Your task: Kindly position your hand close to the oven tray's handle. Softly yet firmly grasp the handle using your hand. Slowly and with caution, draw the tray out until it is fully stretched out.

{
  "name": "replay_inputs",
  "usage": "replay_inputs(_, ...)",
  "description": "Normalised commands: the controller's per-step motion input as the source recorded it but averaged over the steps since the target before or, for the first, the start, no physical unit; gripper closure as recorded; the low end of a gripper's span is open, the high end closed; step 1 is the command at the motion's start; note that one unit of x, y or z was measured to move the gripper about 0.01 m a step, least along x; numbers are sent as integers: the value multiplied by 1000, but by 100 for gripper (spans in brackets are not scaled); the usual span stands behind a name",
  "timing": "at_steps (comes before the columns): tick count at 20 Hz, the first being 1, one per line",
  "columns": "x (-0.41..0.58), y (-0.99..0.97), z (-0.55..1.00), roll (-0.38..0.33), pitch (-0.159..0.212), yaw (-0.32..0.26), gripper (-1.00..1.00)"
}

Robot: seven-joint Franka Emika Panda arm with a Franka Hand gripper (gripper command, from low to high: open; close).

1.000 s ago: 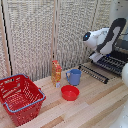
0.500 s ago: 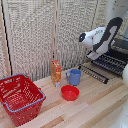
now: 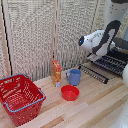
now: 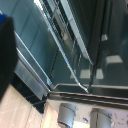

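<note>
The white arm [image 3: 100,42] reaches towards the oven [image 3: 122,49] at the exterior view's right. Its hand is turned towards the oven mouth, and the fingers do not show in that view. The oven tray [image 3: 114,64] is a dark rack of thin bars just below the arm, with the open striped door [image 3: 94,74] in front of it. In the wrist view the rack bars [image 4: 65,27] run close before the camera, inside the silvery frame [image 4: 75,90]. One dark blurred finger [image 4: 5,60] fills the picture's edge. Nothing shows held.
On the wooden table stand a blue mug [image 3: 74,76], an orange carton [image 3: 56,72], a red bowl [image 3: 69,92] and a red basket [image 3: 20,97]. Pale slatted panels close the back. Two oven knobs [image 4: 67,114] show in the wrist view.
The arm has shifted only slightly by the oven front. The mug, bowl, carton and basket have not moved.
</note>
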Motion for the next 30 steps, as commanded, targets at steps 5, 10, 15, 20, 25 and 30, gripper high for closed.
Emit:
replay_inputs(5, 11, -343, 0, 3, 0, 7, -100)
replay_inputs(10, 0, -404, 0, -4, 0, 33, -100)
replay_inputs(15, 0, -170, -4, -5, 0, 24, -100)
replay_inputs(20, 0, -327, -33, -72, 0, 45, -100)
replay_inputs(25, 0, -122, 0, -2, 0, 3, 100)
replay_inputs(30, 0, -48, 10, 0, 0, 8, 100)
